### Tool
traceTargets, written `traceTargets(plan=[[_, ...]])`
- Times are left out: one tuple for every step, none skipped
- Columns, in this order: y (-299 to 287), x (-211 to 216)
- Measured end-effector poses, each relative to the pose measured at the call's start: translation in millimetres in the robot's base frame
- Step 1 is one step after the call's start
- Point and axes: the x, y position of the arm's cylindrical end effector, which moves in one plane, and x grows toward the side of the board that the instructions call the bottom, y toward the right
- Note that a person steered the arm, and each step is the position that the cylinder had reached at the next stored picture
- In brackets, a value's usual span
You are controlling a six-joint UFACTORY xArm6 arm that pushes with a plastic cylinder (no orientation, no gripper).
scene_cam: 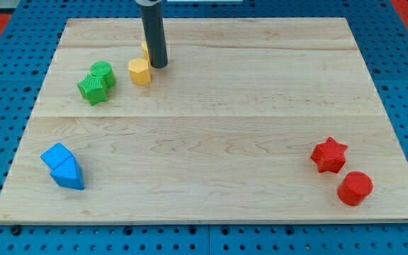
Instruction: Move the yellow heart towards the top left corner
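My tip [159, 65] is at the upper middle-left of the wooden board [211, 127]. A yellow block [146, 49], mostly hidden behind the rod, pokes out just left of it; its shape cannot be made out. A second yellow block, hexagon-like [139, 71], lies just left of and slightly below my tip, very close to it. The rod comes down from the view's top edge.
Two green blocks, a round one [103, 73] and a star-like one [93, 89], sit touching, left of the yellow blocks. Two blue blocks [63, 166] lie at the lower left. A red star [329, 154] and a red cylinder [354, 188] lie at the lower right.
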Motion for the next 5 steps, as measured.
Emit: traceTargets(plan=[[-20,-41],[7,-45],[30,-56],[-2,-87],[-52,-100]])
